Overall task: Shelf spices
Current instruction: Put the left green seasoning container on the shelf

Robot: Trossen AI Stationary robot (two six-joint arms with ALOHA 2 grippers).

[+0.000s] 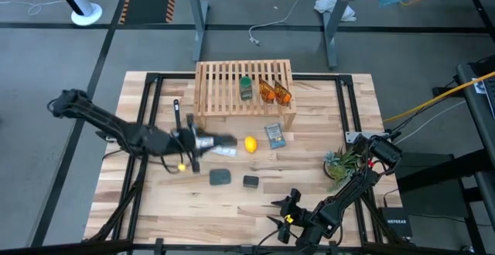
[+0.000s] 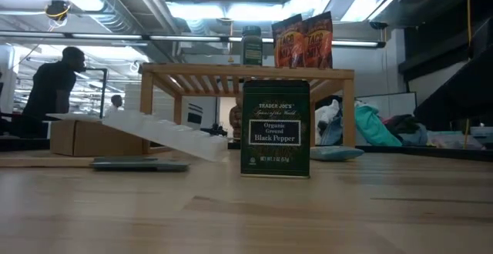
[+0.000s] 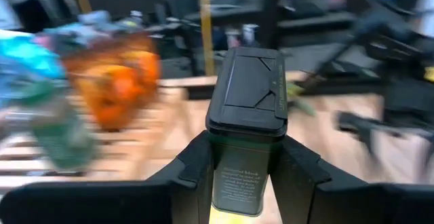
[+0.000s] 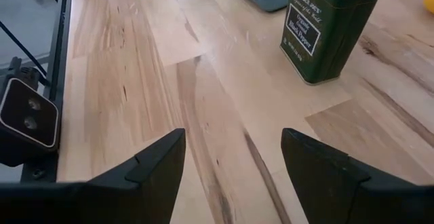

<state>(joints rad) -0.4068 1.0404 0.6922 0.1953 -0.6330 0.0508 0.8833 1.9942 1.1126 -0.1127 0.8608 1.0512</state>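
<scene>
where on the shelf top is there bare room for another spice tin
The shelf is bare across its left half, from its left edge to the green-lidded jar. The right part is crowded: the jar, then two orange packets beside it.

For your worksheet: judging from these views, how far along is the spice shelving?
Done: green-lidded jar and two orange packets sit on the shelf. In hand: left gripper clamps one dark tin. Left: black pepper tin on the table, before the open right gripper.
</scene>
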